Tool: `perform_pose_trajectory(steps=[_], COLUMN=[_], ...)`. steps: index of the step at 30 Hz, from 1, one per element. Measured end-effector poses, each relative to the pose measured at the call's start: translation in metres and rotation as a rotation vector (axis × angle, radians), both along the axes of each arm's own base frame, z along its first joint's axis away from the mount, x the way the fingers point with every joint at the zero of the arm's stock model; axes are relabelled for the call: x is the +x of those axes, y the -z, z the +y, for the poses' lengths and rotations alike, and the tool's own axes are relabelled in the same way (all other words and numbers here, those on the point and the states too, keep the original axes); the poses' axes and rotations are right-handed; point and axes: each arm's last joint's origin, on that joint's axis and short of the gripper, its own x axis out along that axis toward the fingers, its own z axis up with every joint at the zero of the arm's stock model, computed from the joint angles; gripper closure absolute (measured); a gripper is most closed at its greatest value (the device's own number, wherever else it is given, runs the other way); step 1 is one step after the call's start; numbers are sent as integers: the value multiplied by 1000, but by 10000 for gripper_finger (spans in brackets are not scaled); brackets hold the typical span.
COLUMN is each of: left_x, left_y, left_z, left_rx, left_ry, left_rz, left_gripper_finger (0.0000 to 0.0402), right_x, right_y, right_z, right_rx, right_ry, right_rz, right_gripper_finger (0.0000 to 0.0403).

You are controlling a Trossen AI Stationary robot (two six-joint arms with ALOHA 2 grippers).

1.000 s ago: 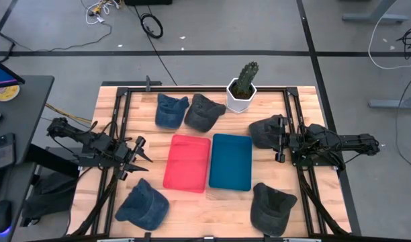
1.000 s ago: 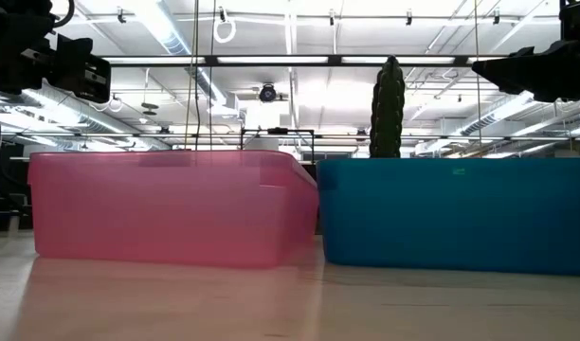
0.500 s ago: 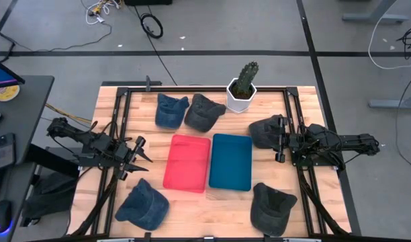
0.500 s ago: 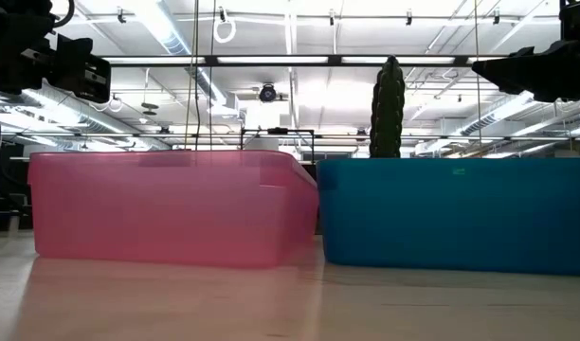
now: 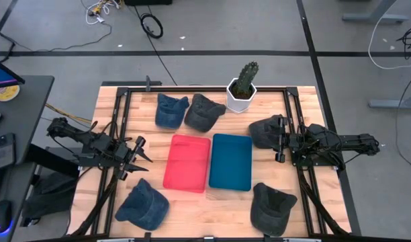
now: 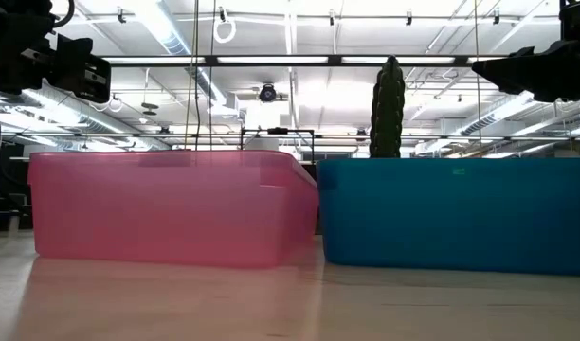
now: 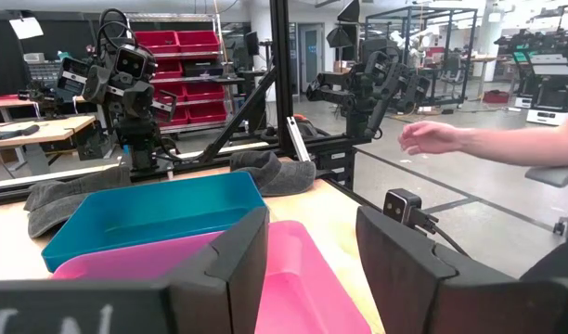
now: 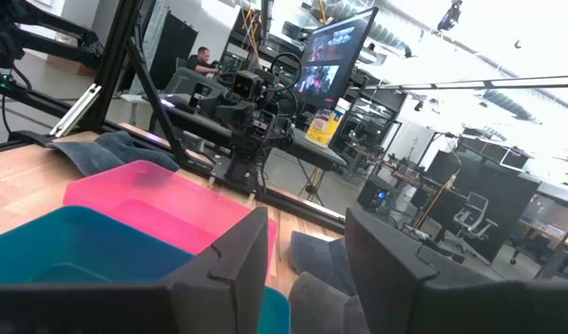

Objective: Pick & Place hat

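— At far left of the worktop (image 5: 118, 94), what's there?
— Left gripper (image 5: 142, 150), fingers spread, empty, beside the pink bin (image 5: 187, 163). A blue hat (image 5: 143, 205) lies lower left.
— Middle?
— Teal bin (image 5: 231, 162) touching the pink; blue hat (image 5: 170, 111), grey hat (image 5: 204, 112) and cactus (image 5: 243, 87) above.
— Right?
— Right gripper (image 5: 279, 140), fingers apart, over a grey hat (image 5: 263, 131); another grey hat (image 5: 271, 208) lower right.

Pink bin (image 5: 187, 163), teal bin (image 5: 230, 161)
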Motion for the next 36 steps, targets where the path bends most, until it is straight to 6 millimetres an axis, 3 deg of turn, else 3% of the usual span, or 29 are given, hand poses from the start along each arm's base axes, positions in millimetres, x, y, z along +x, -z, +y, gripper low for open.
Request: perform_pose_trajectory(steps=[26,30,36], left_x=[0,0,0], left_y=[0,0,0], left_z=[0,0,0], left_rx=[1,1,1], left_ry=[0,0,0], left_rz=[1,1,1], left_gripper_finger=[232,232,232], right_x=[0,-1,-3], right_y=[0,-6,-14], right_z=[0,-2,-3], right_rx=[1,34,-105], right_ry=[1,66,115], right_rz=[-1,-63,-137], right_gripper_finger=[254,254,254])
